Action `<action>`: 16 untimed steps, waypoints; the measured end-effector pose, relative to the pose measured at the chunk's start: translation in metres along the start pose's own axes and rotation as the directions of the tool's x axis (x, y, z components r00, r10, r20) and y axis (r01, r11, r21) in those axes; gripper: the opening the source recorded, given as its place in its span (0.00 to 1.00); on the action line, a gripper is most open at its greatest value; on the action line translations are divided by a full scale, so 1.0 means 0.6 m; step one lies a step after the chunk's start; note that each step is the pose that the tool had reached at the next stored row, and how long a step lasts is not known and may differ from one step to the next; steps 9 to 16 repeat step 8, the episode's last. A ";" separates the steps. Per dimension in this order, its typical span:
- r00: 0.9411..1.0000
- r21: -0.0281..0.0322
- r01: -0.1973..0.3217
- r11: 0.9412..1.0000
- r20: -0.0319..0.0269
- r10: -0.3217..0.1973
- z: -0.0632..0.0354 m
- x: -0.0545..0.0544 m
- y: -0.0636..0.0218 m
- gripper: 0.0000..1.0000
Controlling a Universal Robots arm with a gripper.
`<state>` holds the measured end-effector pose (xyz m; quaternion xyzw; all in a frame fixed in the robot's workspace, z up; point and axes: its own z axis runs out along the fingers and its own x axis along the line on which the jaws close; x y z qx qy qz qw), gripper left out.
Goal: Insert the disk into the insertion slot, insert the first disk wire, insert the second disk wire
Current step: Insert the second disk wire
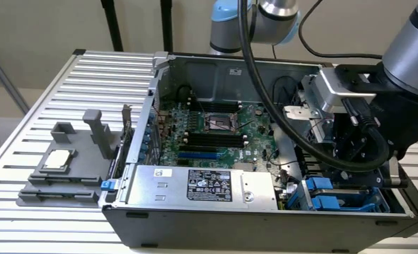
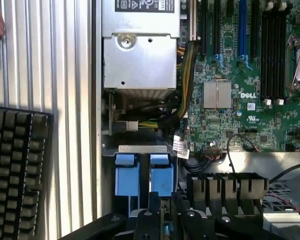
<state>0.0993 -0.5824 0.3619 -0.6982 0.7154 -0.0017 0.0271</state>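
Note:
The insertion slot (image 1: 330, 200) sits in the near corner of the open computer case, at the exterior view's right, marked by bright blue plastic rails. In the wrist view two blue tabs (image 2: 127, 174) stand side by side in the insertion slot (image 2: 140, 149). The disk's silver body and white label are hidden; I cannot tell whether the blue tabs belong to its carrier. My gripper (image 1: 355, 161) hangs low inside the case right above this bay. Its black body (image 2: 157, 212) sits just short of the blue tabs. A thin black wire (image 2: 230, 145) loops over the board nearby.
The silver power-supply box (image 1: 194, 185) (image 2: 138, 55) lies beside the bay. The green motherboard (image 1: 216, 129) (image 2: 240, 75) fills the case floor. An upright silver cage (image 1: 314, 103) stands behind my gripper. A grey fixture (image 1: 60, 169) rests on the slatted table. A black keyboard (image 2: 15, 170) lies outside the case.

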 end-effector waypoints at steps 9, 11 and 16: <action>1.000 0.000 0.000 1.000 0.001 0.000 -0.003 0.000 0.001 0.24; 1.000 0.000 0.000 1.000 0.001 0.000 -0.003 0.000 0.001 0.24; 1.000 0.000 0.000 1.000 0.001 0.000 -0.003 0.000 0.001 0.24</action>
